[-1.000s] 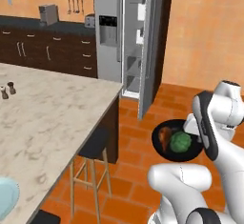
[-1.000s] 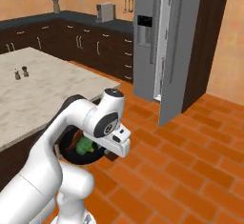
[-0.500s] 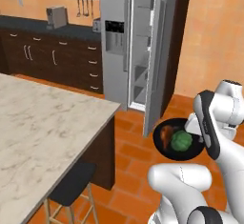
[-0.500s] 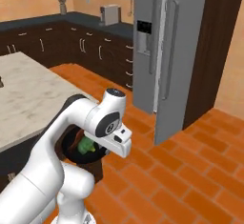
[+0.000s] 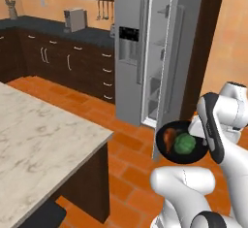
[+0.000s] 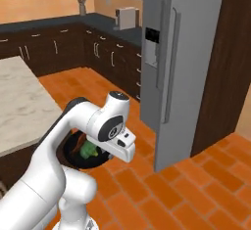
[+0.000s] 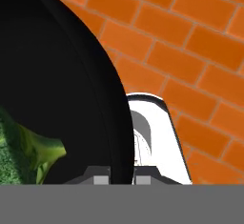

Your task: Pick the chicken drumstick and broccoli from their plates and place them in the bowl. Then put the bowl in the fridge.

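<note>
**Listener:** What is closest to you, and why is it held that way?

**Operator:** Closest to me is the bowl (image 5: 180,143), glossy black, carried level in the air above the orange brick floor (image 7: 190,42). I keep it flat so the food stays inside. In the hand view the gripper (image 7: 121,174) sits at the bowl's rim, one finger tip on either side of the wall, so I judge it clamped on the rim.

**Listener:** Where is the food?

**Operator:** Both pieces lie in the bowl. The broccoli (image 5: 184,143) rests near the middle, and the chicken drumstick (image 5: 169,136) lies just beside it, toward the rim on the counter side.

**Listener:** How is the arm posed?

**Operator:** It is folded in tight. The white upper links rise from the base, the elbow bends back, and the wrist curls down over the bowl, which hangs close against the robot's body.

**Listener:** And beyond it?

**Operator:** The marble island counter (image 5: 38,149) lies off to my left. Farther ahead stands the fridge (image 5: 145,52), one door (image 5: 167,67) swung open with pale shelves showing inside. Placing the bowl there is, I judge, the step remaining.
</note>
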{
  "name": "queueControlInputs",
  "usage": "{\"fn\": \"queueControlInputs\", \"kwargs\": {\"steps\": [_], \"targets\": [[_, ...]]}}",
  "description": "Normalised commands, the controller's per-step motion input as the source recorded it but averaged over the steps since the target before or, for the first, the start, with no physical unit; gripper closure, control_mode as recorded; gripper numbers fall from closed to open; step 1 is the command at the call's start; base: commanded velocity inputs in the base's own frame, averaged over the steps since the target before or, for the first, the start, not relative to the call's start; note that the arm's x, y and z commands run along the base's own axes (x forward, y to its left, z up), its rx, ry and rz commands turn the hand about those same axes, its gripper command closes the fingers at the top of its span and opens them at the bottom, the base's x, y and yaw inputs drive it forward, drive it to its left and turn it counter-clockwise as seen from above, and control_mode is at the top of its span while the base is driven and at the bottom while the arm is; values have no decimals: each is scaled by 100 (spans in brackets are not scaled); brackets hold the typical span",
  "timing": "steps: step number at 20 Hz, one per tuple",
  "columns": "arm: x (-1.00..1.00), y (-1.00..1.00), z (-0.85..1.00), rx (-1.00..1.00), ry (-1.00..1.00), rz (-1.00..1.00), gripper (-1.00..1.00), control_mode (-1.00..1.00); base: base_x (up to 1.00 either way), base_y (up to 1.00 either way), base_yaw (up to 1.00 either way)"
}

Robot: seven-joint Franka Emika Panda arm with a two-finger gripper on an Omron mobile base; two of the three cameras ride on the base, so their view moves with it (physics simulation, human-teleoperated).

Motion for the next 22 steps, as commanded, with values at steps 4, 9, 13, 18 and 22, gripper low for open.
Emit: {"fn": "queueControlInputs", "kwargs": {"steps": [4,9,13,18,22], "targets": [[0,0,0,0,0,0,100,100,100,-46,37],[0,0,0,0,0,0,100,100,100,-41,44],[0,0,0,0,0,0,100,100,100,-33,46],[0,0,0,0,0,0,100,100,97,-19,47],[0,0,0,0,0,0,100,100,100,4,29]]}}
